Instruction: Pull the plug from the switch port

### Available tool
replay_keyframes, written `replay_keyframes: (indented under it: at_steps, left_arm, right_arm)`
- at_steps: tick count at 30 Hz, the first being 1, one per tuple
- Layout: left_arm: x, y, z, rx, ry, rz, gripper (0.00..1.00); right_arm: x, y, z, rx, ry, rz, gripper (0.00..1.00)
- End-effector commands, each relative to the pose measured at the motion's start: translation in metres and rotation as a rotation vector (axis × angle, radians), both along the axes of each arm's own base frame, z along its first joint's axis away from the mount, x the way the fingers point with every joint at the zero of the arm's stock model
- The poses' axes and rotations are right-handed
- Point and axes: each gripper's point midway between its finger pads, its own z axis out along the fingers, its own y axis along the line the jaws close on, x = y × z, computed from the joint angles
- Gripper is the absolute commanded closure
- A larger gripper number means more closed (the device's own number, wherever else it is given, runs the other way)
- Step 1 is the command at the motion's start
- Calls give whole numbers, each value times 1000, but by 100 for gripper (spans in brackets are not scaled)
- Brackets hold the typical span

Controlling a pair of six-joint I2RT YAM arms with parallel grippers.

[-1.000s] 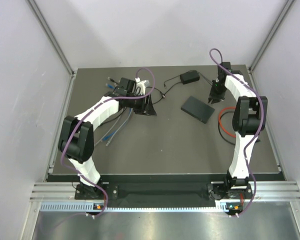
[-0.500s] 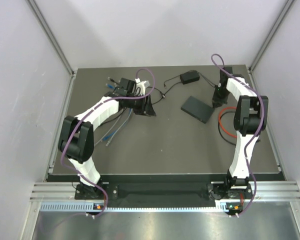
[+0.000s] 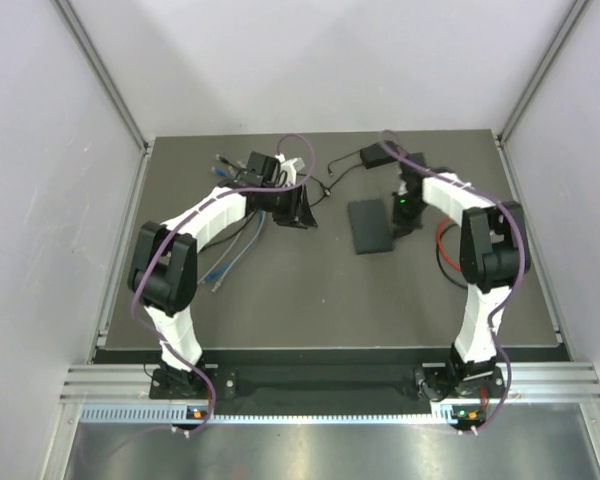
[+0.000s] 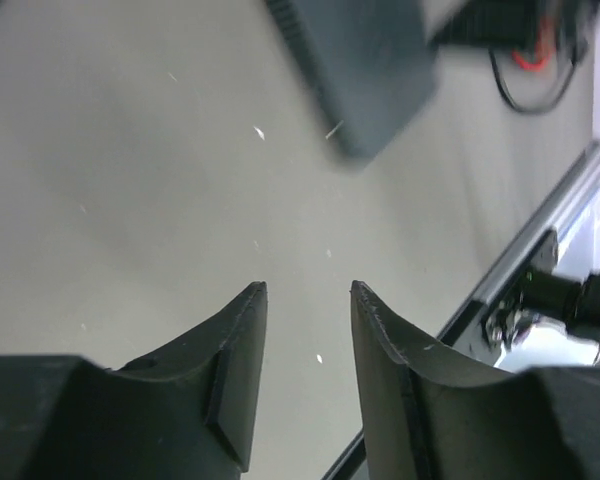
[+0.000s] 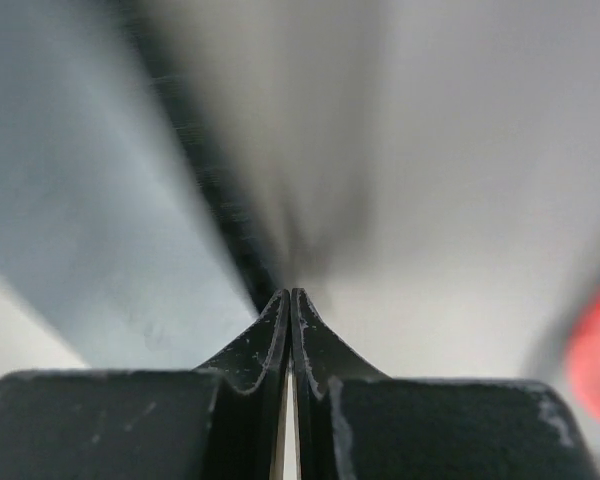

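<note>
Matte table (image 3: 280, 295) bears flat grey switch (image 3: 370, 228); right gripper (image 5: 290, 296) closed, left gripper (image 4: 306, 290) parted.

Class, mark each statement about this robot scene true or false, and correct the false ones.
1. The right gripper has its jaws closed together. True.
2. The left gripper is holding the switch. False: its jaws stand apart with nothing between them, and the switch lies clear of it.
3. The black adapter lies farther back than the switch. True.
4. The red cable lies left of the switch. False: it lies to the right of the switch.
</note>
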Motion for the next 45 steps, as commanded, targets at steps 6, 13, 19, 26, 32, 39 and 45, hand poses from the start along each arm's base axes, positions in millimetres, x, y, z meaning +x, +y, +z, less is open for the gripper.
replay_keyframes:
  at_steps: [6, 13, 19, 26, 32, 39, 45]
  left_arm:
    - [43, 8, 1, 55, 33, 227, 59]
    - [16, 21, -16, 69, 170, 329, 57]
    - [-5, -5, -32, 33, 266, 294, 72]
    - [-23, -35, -57, 7, 341, 259, 85]
    - [-20, -40, -68, 25, 349, 266, 85]
    - [-11, -53, -87, 28, 391, 248, 85]
    - [13, -64, -94, 44, 369, 238, 85]
  right_arm:
    - [-15, 112, 84, 215, -188, 122, 100]
    - [50, 91, 99, 139, -304, 172, 94]
    - [105, 112, 92, 213, -331, 213, 83]
    - [125, 121, 64, 297, -284, 228, 70]
    - [123, 124, 45, 343, -246, 269, 64]
    - [102, 115, 28, 339, -198, 261, 66]
    - [81, 105, 23, 339, -170, 242, 70]
